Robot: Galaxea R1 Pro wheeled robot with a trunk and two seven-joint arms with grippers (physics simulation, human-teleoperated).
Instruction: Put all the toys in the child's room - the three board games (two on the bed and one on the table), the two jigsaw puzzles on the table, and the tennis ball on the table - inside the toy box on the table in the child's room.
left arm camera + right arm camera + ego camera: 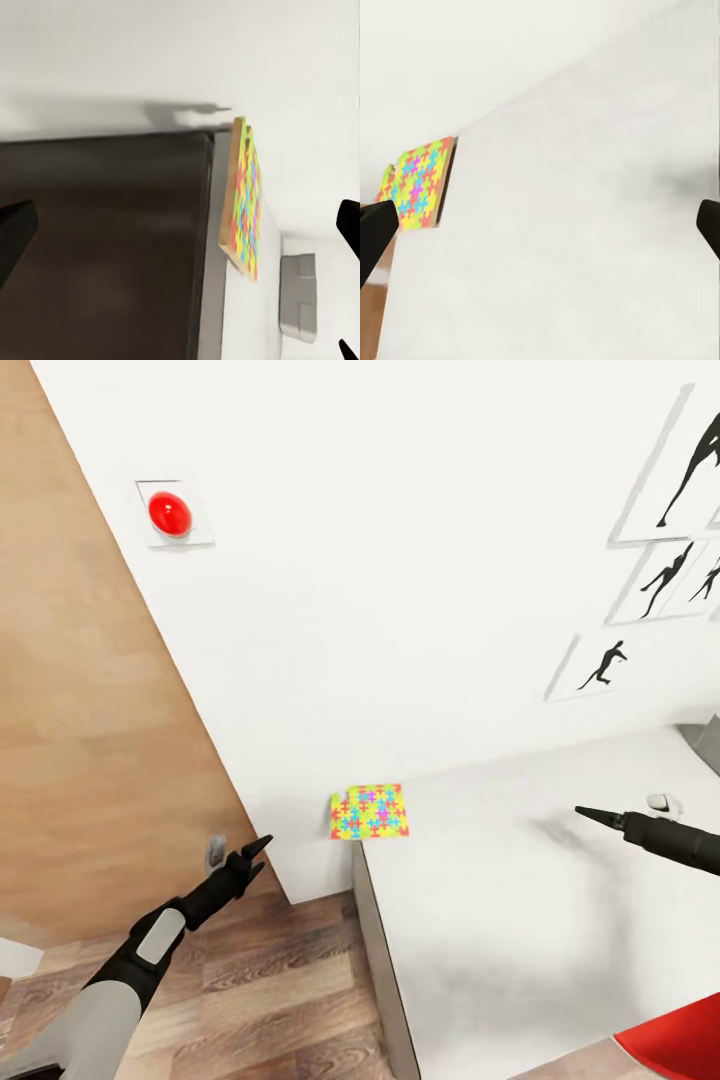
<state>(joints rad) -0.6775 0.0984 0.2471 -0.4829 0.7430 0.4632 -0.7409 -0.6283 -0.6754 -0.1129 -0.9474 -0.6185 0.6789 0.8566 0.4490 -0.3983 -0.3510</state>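
Observation:
A jigsaw puzzle (368, 812) with a bright multicoloured piece pattern lies flat on the far left corner of the pale grey table (520, 920), against the white wall. Its edge in the left wrist view (244, 214) looks like one plain tan layer. My left gripper (255, 852) hovers open over the wood floor, left of the table and short of the puzzle. My right gripper (590, 815) is open above the table top, well to the right of the puzzle (418, 184). A grey corner of the toy box (706, 746) shows at the right edge.
A wooden door (90, 710) fills the left side, and a red round button (169, 513) sits on the wall. Black silhouette pictures (668, 575) hang at the upper right. A small pale object (662, 801) lies on the table near my right arm. A red chair (676, 1042) is at the bottom right.

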